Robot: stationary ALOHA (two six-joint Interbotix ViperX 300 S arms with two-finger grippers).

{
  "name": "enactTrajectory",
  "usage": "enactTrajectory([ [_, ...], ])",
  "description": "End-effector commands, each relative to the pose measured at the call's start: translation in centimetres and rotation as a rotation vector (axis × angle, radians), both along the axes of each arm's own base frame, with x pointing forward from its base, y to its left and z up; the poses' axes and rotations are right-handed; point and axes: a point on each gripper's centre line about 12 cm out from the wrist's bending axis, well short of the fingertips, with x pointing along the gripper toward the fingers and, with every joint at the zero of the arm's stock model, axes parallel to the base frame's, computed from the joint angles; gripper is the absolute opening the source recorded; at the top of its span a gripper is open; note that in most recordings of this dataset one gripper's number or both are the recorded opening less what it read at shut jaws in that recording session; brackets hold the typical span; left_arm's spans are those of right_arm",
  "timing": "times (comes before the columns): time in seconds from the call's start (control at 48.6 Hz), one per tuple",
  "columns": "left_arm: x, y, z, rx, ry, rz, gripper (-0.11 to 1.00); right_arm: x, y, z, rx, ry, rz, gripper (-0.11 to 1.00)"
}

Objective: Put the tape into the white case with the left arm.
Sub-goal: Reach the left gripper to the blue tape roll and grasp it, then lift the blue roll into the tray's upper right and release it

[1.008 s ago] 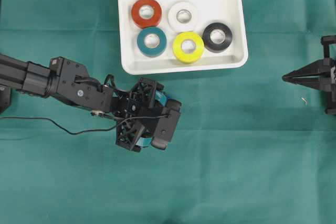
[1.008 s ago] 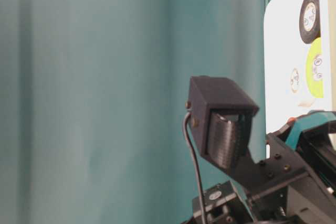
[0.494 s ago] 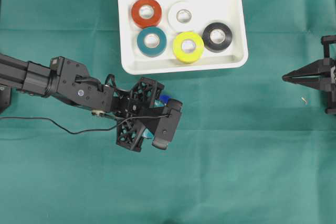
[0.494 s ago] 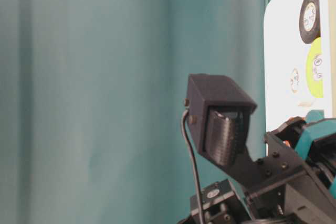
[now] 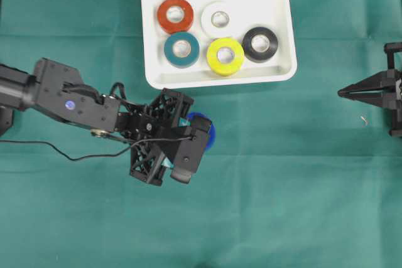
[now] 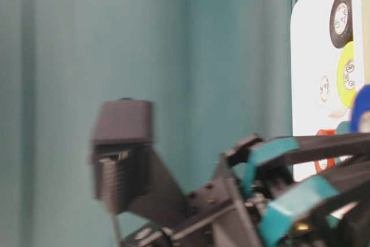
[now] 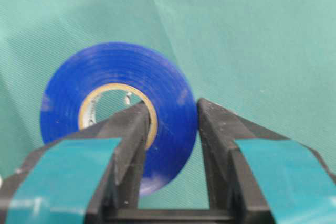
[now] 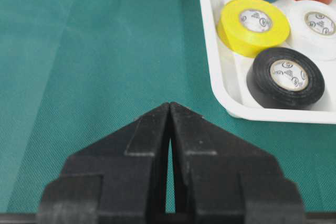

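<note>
Left gripper [image 7: 170,124] is pinching the blue tape [image 7: 118,111], one finger inside its hole, one outside. Grasp step; next is carrying it over the case [image 5: 282,29].

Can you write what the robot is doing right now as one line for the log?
left tool: shut on blue tape, one finger through its hole | right tool: shut, idle | white case: five rolls inside, blue tape outside

We see a table covered by green cloth [image 5: 301,186]. The white case [image 5: 282,29] sits directly on it at the far edge. A tiny orange scrap [image 5: 363,119] lies at right.
</note>
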Motion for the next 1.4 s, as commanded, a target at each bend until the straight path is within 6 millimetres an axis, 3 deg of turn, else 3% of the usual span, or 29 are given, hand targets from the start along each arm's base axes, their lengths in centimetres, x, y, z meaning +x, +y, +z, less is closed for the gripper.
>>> enactTrajectory([
  [0.0,0.5,0.2,2.6,-0.01,-0.067,0.007,0.26,0.2,0.0,0.3,0.001,-0.009,0.0,-0.09],
  [0.268,1.8,3.4,2.9,0.02,-0.082,0.052,0.26,0.2,0.0,0.3,0.001,-0.009,0.0,-0.09],
  [0.988,8.2,17.9,1.3,0.157,-0.113,0.22,0.26,0.2,0.0,0.3,0.001,-0.008,0.0,-0.09],
  [1.379,10.3,21.3,1.0,0.157,-0.135,0.281,0.26,0.1,0.0,0.2,0.001,-0.006,0.0,-0.09],
])
